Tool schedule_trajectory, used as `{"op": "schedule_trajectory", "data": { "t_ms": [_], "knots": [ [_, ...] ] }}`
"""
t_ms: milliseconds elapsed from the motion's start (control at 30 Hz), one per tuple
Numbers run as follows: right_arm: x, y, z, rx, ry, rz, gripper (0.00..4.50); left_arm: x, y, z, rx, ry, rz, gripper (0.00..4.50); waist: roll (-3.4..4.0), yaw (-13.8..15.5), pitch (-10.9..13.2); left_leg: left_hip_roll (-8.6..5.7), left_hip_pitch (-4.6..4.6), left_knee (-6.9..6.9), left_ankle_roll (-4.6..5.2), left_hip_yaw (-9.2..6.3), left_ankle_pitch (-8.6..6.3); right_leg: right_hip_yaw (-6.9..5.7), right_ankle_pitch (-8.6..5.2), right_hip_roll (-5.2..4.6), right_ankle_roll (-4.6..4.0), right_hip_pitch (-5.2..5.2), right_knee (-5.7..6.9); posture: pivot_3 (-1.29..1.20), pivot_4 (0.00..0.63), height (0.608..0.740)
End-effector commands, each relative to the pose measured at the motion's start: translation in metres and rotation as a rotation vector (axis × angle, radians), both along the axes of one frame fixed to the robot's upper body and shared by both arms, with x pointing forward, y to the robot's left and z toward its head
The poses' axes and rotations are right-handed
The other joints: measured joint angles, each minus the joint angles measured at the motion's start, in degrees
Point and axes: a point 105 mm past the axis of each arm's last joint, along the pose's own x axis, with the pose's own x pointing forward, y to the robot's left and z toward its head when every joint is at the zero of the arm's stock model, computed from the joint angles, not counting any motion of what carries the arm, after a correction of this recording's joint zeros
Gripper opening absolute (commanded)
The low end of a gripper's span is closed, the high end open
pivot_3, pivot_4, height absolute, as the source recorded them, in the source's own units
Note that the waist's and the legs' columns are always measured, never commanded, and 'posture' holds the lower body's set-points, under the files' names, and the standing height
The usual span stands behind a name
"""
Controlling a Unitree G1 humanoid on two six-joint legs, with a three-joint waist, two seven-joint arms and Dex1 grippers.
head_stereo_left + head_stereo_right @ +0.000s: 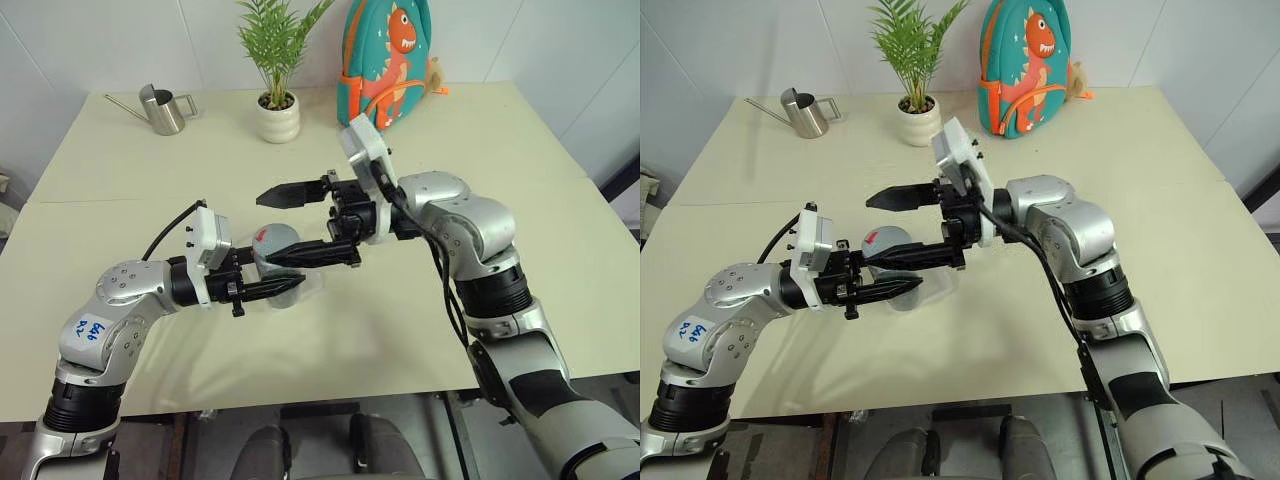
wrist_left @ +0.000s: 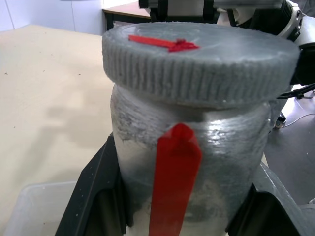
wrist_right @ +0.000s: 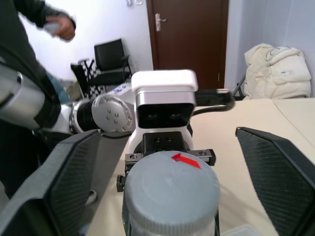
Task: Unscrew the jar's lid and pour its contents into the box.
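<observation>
The small clear plastic jar (image 2: 197, 196) stands straight up, its long way running up and down, with its round grey ribbed lid (image 2: 202, 64) on top. The lid is on the jar and has a small red mark on its flat top. A red strip runs down the side of the jar. What is inside the jar cannot be made out.

The left arm reaches in low and level toward the jar from one side. The left gripper (image 1: 268, 287) has its two black fingers pressed tight on the sides of the jar, below the lid, and holds it up above the pale table (image 1: 150, 170).

The right arm comes in from the other side, bent at the elbow, and its hand lies level too. The right gripper (image 1: 300, 225) is spread wide. One black finger sits beyond the lid and the other on the near side, so the lid is between them. In the right wrist view both fingers stand clear of the lid and do not touch it.

The shallow clear plastic box (image 2: 34, 209) with rounded corners rests on the table just under the jar.
</observation>
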Motion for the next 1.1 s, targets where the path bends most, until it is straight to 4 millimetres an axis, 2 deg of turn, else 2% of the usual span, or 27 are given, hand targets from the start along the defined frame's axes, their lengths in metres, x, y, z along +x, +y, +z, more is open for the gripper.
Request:
{"op": "schedule_trajectory", "data": {
  "t_ms": [33, 400, 467, 567, 767, 867, 933, 1100],
  "knots": [
    [-0.007, 0.006, 0.001, 0.003, -0.062, 0.029, 4.48, -0.004, 0.000, 0.009, -0.008, -0.040, -0.014, 1.90, 0.00, 0.0, 0.0, 0.00, 0.00, 0.00, 0.00, 0.00, 0.00, 0.00, 0.00, -0.01, 0.00, 0.00, 0.00, 0.00, 0.150, 0.740],
    [-0.006, 0.009, -0.007, -0.005, -0.044, 0.031, 4.48, -0.005, -0.001, 0.009, -0.010, -0.040, -0.013, 1.90, 0.00, 0.0, 0.0, 0.02, 0.00, 0.00, 0.00, -0.02, 0.00, -0.01, 0.00, -0.06, 0.00, 0.00, 0.00, 0.00, 0.150, 0.740],
    [-0.007, 0.008, -0.005, 0.006, -0.033, 0.042, 4.09, -0.005, -0.001, 0.009, -0.009, -0.040, -0.013, 1.90, 0.00, 0.0, 0.0, 0.02, 0.00, 0.00, 0.00, -0.02, 0.00, -0.01, 0.00, -0.07, 0.00, 0.00, 0.00, 0.00, 0.150, 0.740],
    [-0.008, 0.007, 0.002, 0.050, -0.005, 0.048, 3.29, -0.005, -0.001, 0.009, -0.007, -0.040, -0.012, 1.90, 0.00, 0.0, 0.0, 0.02, 0.00, 0.00, 0.00, -0.02, 0.00, -0.01, 0.00, -0.07, 0.00, 0.00, 0.00, 0.00, 0.150, 0.740],
    [-0.011, -0.003, 0.034, 0.203, 0.165, 0.085, 3.29, -0.007, 0.000, 0.007, -0.004, -0.029, -0.013, 1.90, 0.01, 0.0, 0.0, 0.05, 0.00, -0.02, -0.01, -0.05, 0.00, -0.01, 0.00, -0.12, 0.00, 0.00, 0.00, 0.00, 0.150, 0.740],
    [-0.008, -0.010, 0.042, 0.247, 0.221, 0.066, 3.29, -0.008, 0.001, 0.006, -0.002, -0.024, -0.013, 1.90, 0.01, 0.0, 0.0, 0.03, 0.00, -0.02, -0.01, -0.06, 0.00, 0.02, 0.00, -0.22, 0.00, 0.00, 0.00, 0.00, 0.150, 0.740],
    [-0.004, -0.014, 0.041, 0.247, 0.223, 0.035, 3.29, -0.008, 0.001, 0.006, -0.003, -0.023, -0.011, 1.90, 0.01, 0.0, 0.0, 0.02, -0.01, -0.02, -0.01, -0.07, 0.00, 0.03, 0.00, -0.26, -0.01, 0.00, -0.01, 0.00, 0.150, 0.740],
    [0.012, -0.018, 0.022, 0.120, 0.092, -0.111, 3.29, -0.009, 0.002, 0.006, -0.003, -0.020, -0.008, 1.90, 0.01, 0.0, 0.0, -0.02, -0.03, -0.06, 0.00, -0.07, -0.01, 0.02, 0.00, -0.26, 0.00, 0.00, -0.08, 0.00, 0.150, 0.740]
  ]
}}
